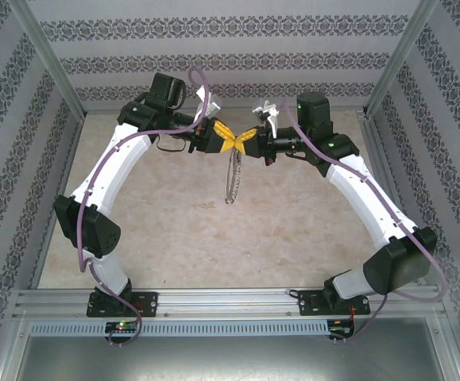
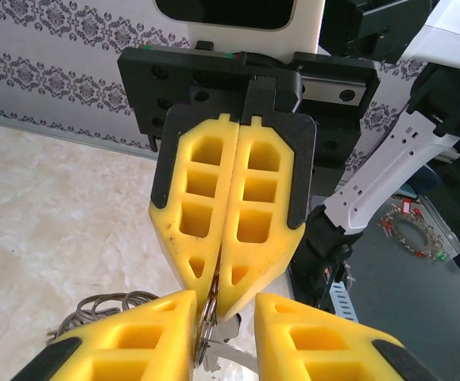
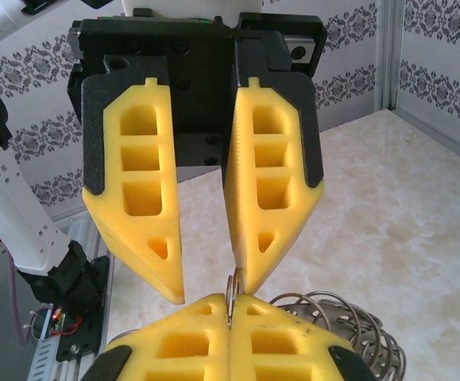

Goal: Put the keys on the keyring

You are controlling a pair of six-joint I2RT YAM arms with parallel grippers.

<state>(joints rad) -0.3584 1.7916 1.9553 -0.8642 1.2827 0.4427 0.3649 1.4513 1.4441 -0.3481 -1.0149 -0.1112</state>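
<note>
My right gripper is clamped shut on the top rim of the keyring, which hangs straight down. My left gripper meets it tip to tip, partly open, the rim between its fingers.

Robot test cell, laboratory type: aluminium frame, patterned wall panels, marble-look table, robot arms bolted to a rail.

L end effector parted, R end effector clamped.
</note>
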